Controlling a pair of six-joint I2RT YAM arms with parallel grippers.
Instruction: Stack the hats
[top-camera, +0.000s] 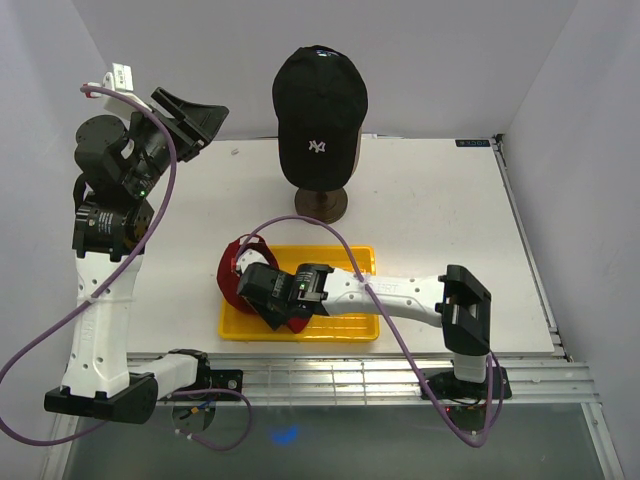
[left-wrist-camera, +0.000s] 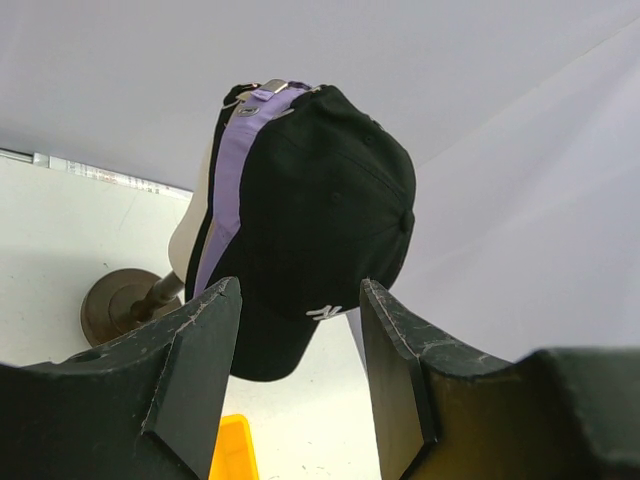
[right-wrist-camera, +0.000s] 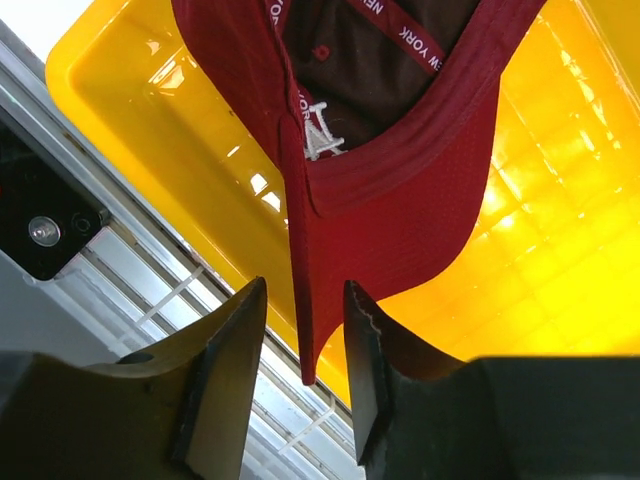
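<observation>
Straddling the thin brim edge of the red cap (right-wrist-camera: 400, 200) with the right claw (right-wrist-camera: 303, 300) in the yellow tray (right-wrist-camera: 120, 110) at lower centre, jaws narrow yet not pinching, brim running straight ahead between them, with the left claw (left-wrist-camera: 300, 295) wide, empty, far off upper left.

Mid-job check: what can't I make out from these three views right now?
Top view: the black cap covers whatever hats sit beneath it; the right gripper hides most of the red cap.
Left wrist view: only an edge of the lavender cap shows; something beige shows under it.
Right wrist view: the red cap's crown runs off the top edge.
</observation>
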